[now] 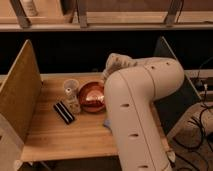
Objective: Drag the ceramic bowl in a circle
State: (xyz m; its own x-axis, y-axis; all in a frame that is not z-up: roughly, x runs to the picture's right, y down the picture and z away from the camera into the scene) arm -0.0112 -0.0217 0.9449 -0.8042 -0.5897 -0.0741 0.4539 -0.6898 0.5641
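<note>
Gripper [106, 75] shut beside one ceramic bowl [90, 96], one cup [70, 88].

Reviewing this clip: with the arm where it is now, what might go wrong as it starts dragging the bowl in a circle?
1. The clear plastic cup and small pale bottle stand right beside the shallow glossy orange-brown ceramic bowl; a circular drag would likely knock them.
2. The flat black rectangular object lies close by, also in the sweep.
3. The gripper is hidden behind the bulky white arm near the bowl's far rim, so contact cannot be confirmed.

Your ceramic bowl [92, 96] sits upright mid-desk, shallow, glossy orange-brown, its right edge hidden by the arm; the claw, closed, stays out of sight.
</note>
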